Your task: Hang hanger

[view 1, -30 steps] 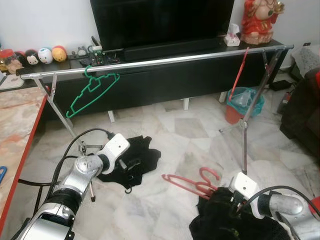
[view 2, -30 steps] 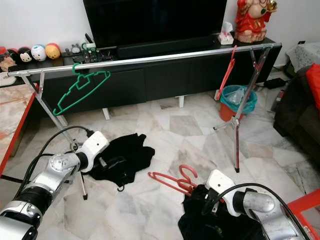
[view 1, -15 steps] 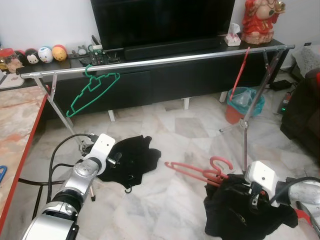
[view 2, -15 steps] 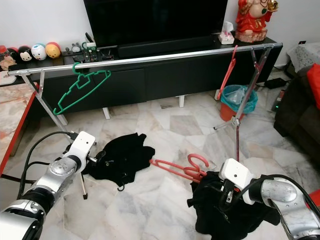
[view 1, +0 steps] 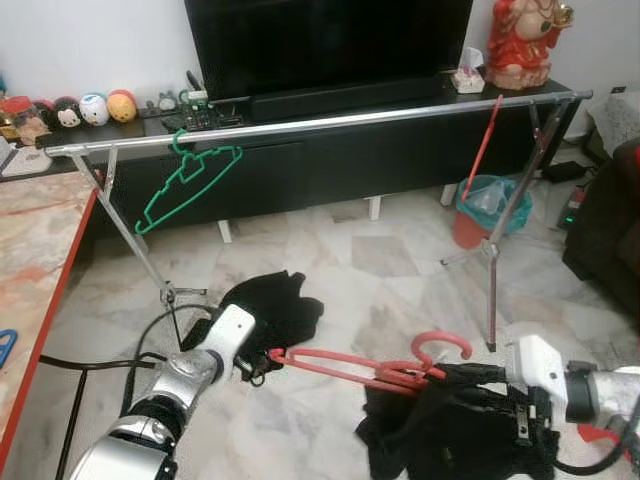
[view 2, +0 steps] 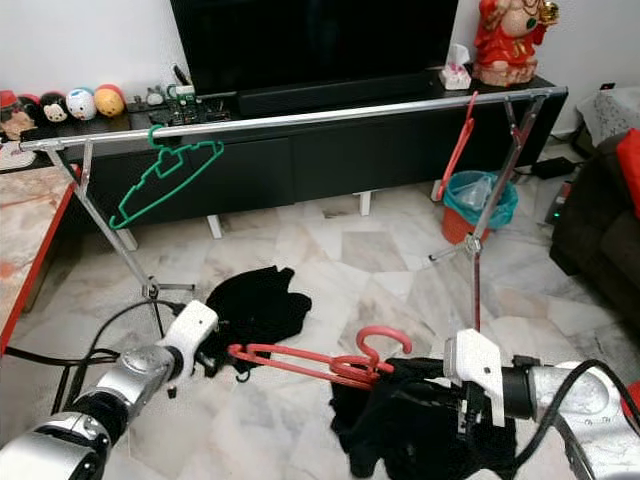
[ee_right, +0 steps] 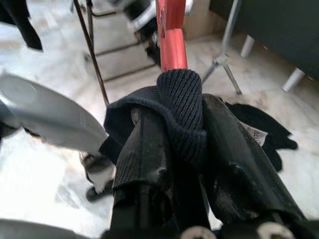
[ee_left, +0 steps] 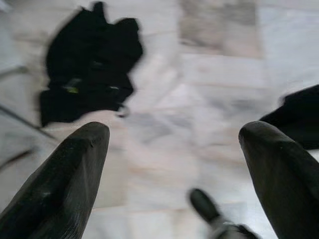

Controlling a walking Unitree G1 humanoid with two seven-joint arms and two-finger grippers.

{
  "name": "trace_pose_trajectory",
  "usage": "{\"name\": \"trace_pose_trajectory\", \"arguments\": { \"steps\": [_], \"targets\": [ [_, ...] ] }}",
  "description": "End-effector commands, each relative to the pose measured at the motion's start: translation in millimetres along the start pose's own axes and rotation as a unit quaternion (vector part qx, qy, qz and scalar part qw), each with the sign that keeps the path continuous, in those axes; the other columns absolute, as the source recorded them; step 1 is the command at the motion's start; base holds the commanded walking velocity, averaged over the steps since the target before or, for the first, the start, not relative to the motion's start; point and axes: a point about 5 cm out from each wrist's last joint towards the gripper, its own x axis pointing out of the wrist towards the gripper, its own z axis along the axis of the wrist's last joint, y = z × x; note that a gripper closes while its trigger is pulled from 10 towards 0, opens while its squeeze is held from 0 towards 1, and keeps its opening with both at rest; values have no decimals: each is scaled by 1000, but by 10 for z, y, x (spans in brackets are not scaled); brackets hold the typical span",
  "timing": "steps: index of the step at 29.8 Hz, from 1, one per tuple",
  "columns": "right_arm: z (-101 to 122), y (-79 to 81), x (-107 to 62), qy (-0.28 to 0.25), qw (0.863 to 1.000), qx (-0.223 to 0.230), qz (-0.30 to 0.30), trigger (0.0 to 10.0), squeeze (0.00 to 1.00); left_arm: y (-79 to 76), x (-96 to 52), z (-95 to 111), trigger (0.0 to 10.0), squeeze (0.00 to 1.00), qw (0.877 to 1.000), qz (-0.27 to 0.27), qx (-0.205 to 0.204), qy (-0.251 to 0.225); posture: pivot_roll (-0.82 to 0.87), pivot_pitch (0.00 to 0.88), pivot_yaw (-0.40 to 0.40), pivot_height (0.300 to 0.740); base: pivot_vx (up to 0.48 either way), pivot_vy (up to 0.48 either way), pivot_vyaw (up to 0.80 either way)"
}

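Lifting is the bit to get right: right pincer (view 2: pixel 400 372) is clenched on the red hanger (view 2: pixel 300 361) with black garment (view 2: pixel 400 430), low beneath the rail (view 2: pixel 300 114). Left pincer (ee_left: pixel 174 164) is released.

A home living room. Well beyond the right gripper (view 1: pixel 452 375) a large dark television (view 1: pixel 325 45) stands on a long, low black TV cabinet (view 1: pixel 330 165), with a row of small round plush toys (view 1: pixel 92 108) on the cabinet's left end and a red figurine (view 1: pixel 520 42) and a tissue box (view 1: pixel 466 78) on its right end. The floor is pale marble tile (view 1: pixel 380 255). A metal clothes rail (view 1: pixel 320 122) runs across in front of the cabinet, black garments (view 1: pixel 265 305) lie on the floor, and a small lined waste bin (view 1: pixel 485 205) stands beyond the rail.
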Motion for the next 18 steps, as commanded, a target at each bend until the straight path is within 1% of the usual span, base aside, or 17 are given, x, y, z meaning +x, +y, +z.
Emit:
{"name": "trace_pose_trajectory", "arguments": {
  "steps": [1, 2, 3, 5, 6, 7, 8, 9, 10, 11, 12, 13, 15, 16, 17, 18],
  "targets": [
    [206, -41, -24, -42, 999, -23, 0, 10000, 0, 14, -10, -40, 10000, 0, 999, -6, -36, 5, -84, 0, 46, 740, 0, 0, 0],
    [245, -31, -9, -53, 998, -23, 6, 10000, 0, 8, -8, -33, 10000, 0, 998, -13, -62, 0, -86, 0, 44, 740, 0, 0, 0],
    [253, -25, -4, -56, 998, -23, 8, 10000, 0, 2, -7, -30, 10000, 0, 997, -18, -73, -3, -84, 0, 43, 740, 0, 0, 0],
    [253, -25, -4, -56, 998, -23, 8, 10000, 0, 2, -7, -30, 10000, 0, 997, -18, -73, -3, -84, 0, 43, 740, 0, 0, 0],
    [285, -1, 17, -67, 997, -20, 16, 10000, 0, -12, -6, -14, 10000, 0, 995, -32, -92, -10, -83, 0, 41, 740, 0, 0, 0],
    [314, 21, 30, -77, 997, -16, 24, 10000, 0, -51, -3, 29, 10000, 0, 991, -61, -113, -27, -83, 0, 39, 740, 0, 0, 0],
    [314, 21, 30, -77, 997, -16, 24, 10000, 0, -51, -3, 29, 10000, 0, 991, -61, -113, -27, -83, 0, 39, 740, 0, 0, 0],
    [322, 27, 33, -80, 996, -15, 26, 10000, 0, -66, -3, 45, 10000, 0, 989, -73, -120, -34, -83, 0, 39, 740, 0, 0, 0],
    [336, 39, 48, -86, 996, -13, 30, 10000, 0, -101, -5, 77, 10000, 0, 985, -101, -129, -49, -81, 0, 37, 740, 0, 0, 0],
    [343, 45, 53, -88, 996, -11, 34, 10000, 0, -110, -7, 87, 10000, 0, 984, -110, -131, -53, -82, 0, 36, 740, 0, 0, 0],
    [347, 60, 66, -90, 995, -9, 41, 10000, 0, -142, -11, 120, 10000, 0, 979, -133, -135, -68, -80, 0, 33, 740, 0, 0, 0],
    [341, 76, 88, -90, 995, -6, 48, 10000, 0, -182, -19, 162, 10000, 0, 972, -162, -143, -88, -81, 0, 31, 740, 0, 0, 0],
    [335, 94, 104, -88, 995, -4, 55, 10000, 0, -209, -28, 195, 10000, 0, 965, -186, -151, -104, -79, 0, 28, 740, 0, 0, 0],
    [331, 109, 118, -86, 994, -3, 63, 10000, 0, -232, -40, 224, 10000, 0, 958, -206, -157, -120, -79, 0, 28, 740, 0, 0, 0],
    [331, 109, 118, -86, 994, -3, 63, 10000, 0, -232, -40, 224, 10000, 0, 958, -206, -157, -120, -79, 0, 28, 740, 0, 0, 0],
    [318, 120, 128, -82, 994, 0, 68, 10000, 0, -246, -55, 250, 10000, 0, 951, -224, -166, -136, -80, 0, 26, 740, 0, 0, 0]
  ]
}}
